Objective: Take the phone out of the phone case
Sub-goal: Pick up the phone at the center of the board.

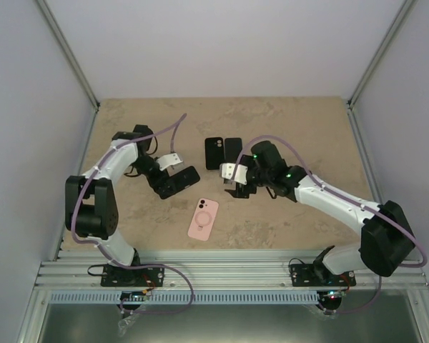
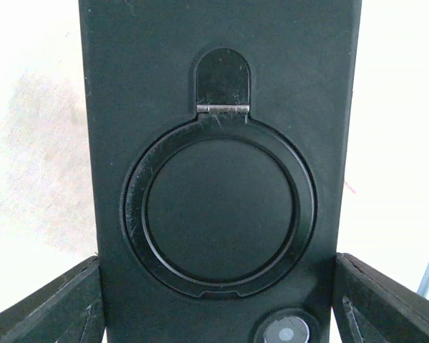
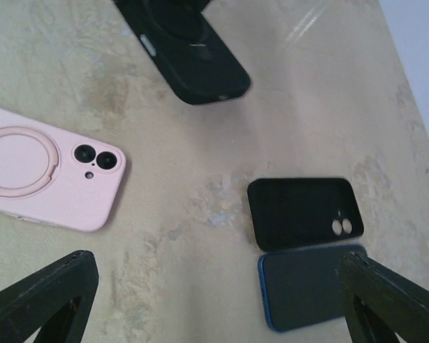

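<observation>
Your left gripper is clenching the camera end of the ringed case, holding it left of centre over the table. Your right gripper is hanging released nearby. A lens is showing in the cutout, so I judge the phone is sitting inside, extraction pending. The long axis is running diagonally, free end pointing toward the right arm. Farther back, an empty case is lying beside a bare phone. The pink one is lying cased.
</observation>
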### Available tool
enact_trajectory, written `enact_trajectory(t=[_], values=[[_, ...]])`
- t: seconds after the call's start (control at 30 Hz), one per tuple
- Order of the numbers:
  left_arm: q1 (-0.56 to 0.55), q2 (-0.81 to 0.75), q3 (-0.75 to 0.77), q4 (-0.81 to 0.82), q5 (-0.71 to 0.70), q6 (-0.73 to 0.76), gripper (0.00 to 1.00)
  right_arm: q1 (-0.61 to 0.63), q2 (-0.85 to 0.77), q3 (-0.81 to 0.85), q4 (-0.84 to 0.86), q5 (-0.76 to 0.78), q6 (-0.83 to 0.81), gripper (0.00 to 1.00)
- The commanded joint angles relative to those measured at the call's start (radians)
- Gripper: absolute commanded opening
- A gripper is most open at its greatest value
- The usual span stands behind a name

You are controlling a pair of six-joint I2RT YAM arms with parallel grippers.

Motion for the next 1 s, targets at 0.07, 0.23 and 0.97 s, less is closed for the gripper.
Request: enact_trajectory(t=[0.07, 0.23, 0.97], values=[[-0.082, -0.011, 0.083, -0.135, 0.200, -0.094, 0.28, 0.113, 0.056, 0.078, -0.002, 0.098, -0.174, 0.85], [-0.132, 0.029, 0.142, -0.188, 0.282, -0.163, 0.26, 0.175, 0.080, 0.099, -0.014, 0.170, -0.250, 0.77], [-0.254, 0.136, 0.270, -0.225, 0.389, -0.344, 0.24, 0.315, 0.085, 0.028, 0.078, 0.447, -0.389, 0.24]])
